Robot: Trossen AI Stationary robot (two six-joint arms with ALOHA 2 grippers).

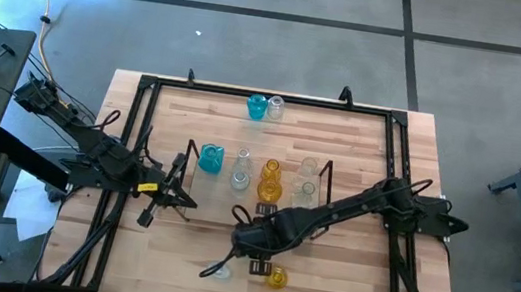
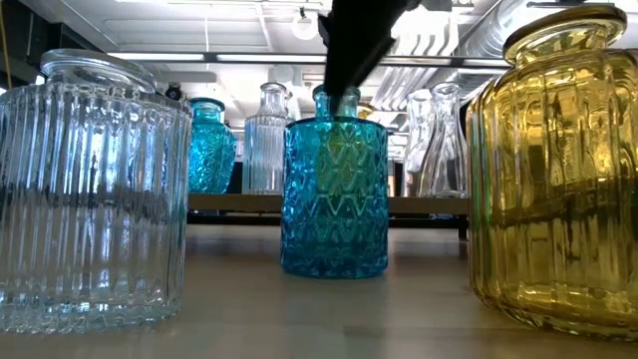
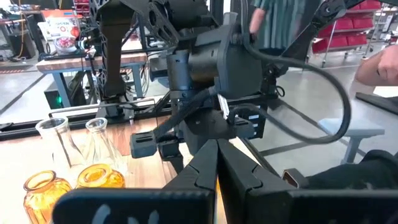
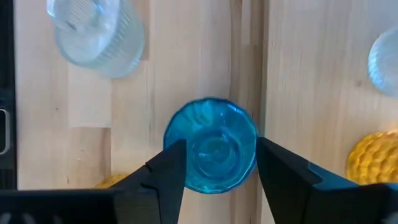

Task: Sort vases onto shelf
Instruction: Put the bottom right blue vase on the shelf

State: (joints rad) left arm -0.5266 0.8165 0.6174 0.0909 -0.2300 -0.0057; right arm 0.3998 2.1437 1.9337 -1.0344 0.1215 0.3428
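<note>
My right claw [image 4: 216, 163] is coming down open over the blue vase [image 4: 211, 145] standing on the counter [image 4: 298, 74]; if I descend carelessly, one finger could tip it over.

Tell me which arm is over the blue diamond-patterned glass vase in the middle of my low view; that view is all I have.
Observer: The right one. The high view shows the right gripper reaching in from the right side, above the blue diamond-patterned glass vase.
Operator: Is it clamped on the glass?
Observer: No. The right wrist view shows the jaws open, one finger on either side of the neck.
Operator: And the other arm?
Observer: The left gripper is shut and waits off the left end of the low dark-framed wooden shelf.
</note>
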